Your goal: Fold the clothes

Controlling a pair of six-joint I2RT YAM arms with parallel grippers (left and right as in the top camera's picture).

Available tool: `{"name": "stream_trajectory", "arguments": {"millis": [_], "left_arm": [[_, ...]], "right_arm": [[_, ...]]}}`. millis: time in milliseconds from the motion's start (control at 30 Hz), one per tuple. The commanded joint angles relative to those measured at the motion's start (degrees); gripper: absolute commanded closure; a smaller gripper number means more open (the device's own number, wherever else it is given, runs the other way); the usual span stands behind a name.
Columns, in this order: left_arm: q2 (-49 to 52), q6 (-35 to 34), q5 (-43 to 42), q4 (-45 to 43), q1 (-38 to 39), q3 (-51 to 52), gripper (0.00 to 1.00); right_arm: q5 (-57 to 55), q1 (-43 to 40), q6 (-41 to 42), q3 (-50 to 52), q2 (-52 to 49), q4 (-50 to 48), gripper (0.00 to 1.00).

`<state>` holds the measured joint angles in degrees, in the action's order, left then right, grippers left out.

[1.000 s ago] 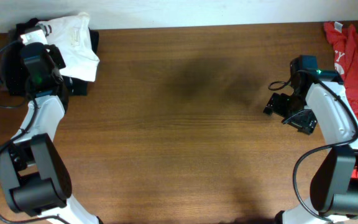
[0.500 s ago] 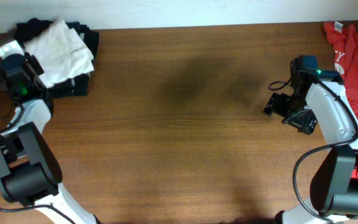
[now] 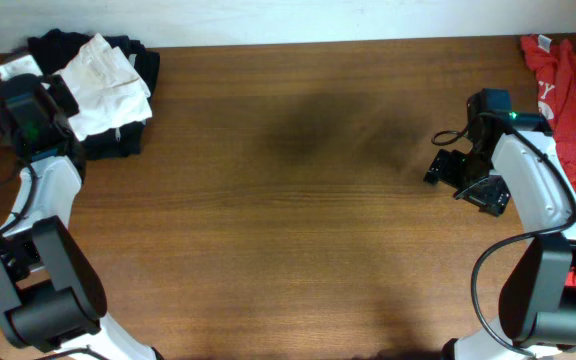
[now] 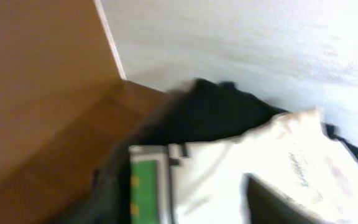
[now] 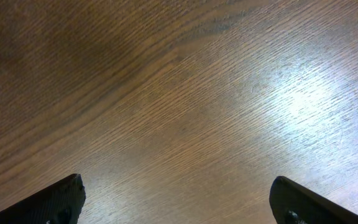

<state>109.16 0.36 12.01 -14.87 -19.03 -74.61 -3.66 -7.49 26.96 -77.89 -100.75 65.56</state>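
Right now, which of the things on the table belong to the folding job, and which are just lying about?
Part of the job:
- white T-shirt, lying on top of the pile in the far left corner
- black garments, underneath the T-shirt

Just lying about:
- red garment, at the far right edge of the table

The left wrist view is blurred throughout. The white T-shirt (image 4: 284, 165) and the black garment (image 4: 213, 112) beneath it are soft patches, and the shirt's print cannot be read. Seen from overhead, the left hand (image 3: 23, 85) is mostly covered by its own wrist housing, so its grip cannot be told; it seems to touch the shirt's edge. The red garment (image 3: 568, 90) runs off the right edge. The right hand's fingertips (image 5: 58, 200) are in view.
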Motion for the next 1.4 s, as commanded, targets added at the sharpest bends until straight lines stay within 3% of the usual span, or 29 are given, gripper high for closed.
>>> {"name": "stream_trajectory", "arguments": {"millis": [0, 267, 433, 467, 500, 567, 600, 633, 900, 1000, 1133, 1367], "left_arm": [[1.2, -5.1, -6.9, 2.1, 0.3, -0.3, 0.99], [7.9, -5.0, -6.7, 0.0, -0.5, -0.3, 0.98], [11.8, -5.0, -6.7, 1.7, -1.5, -0.3, 0.84], [11.9, -5.0, -6.7, 3.1, -1.7, -0.3, 0.78], [11.5, -5.0, -6.7, 3.9, -1.7, -0.3, 0.56], [9.5, -5.1, -6.7, 5.3, -1.6, -0.3, 0.42], [8.2, -5.1, -6.7, 6.1, -1.5, -0.3, 0.27], [5.8, -5.1, -6.7, 7.3, -1.3, -0.3, 0.03], [-15.2, -5.1, -7.4, 20.1, 0.2, -0.3, 0.01], [-24.0, -5.1, -15.3, 30.2, 0.8, -0.3, 0.01], [-35.9, -5.1, -34.8, 49.4, 0.9, -0.3, 0.01], [-49.4, -5.1, -37.7, 75.6, 0.9, -0.3, 0.01]], "right_arm": [[-1.1, -0.3, 0.0, -0.5, -0.1, 0.0, 0.02], [-1.1, -0.4, 0.0, -0.5, -0.1, -0.4, 0.02], [-1.1, -0.4, 0.0, -0.5, -0.1, -0.4, 0.02], [-1.1, -0.4, 0.0, -0.5, -0.1, -0.4, 0.02], [-1.1, -0.4, 0.0, -0.5, -0.1, -0.4, 0.02], [-1.1, -0.4, 0.0, -0.5, -0.1, -0.4, 0.02], [-1.1, -0.4, 0.0, -0.5, -0.1, -0.4, 0.02], [-1.1, -0.4, 0.0, -0.5, -0.1, -0.4, 0.01], [-1.1, -0.4, 0.0, -0.5, -0.1, -0.4, 0.02], [-1.1, -0.4, 0.0, -0.5, -0.1, -0.4, 0.02], [-1.1, -0.4, 0.0, -0.5, -0.1, -0.4, 0.02], [-1.1, -0.4, 0.0, -0.5, -0.1, -0.4, 0.02]]}}
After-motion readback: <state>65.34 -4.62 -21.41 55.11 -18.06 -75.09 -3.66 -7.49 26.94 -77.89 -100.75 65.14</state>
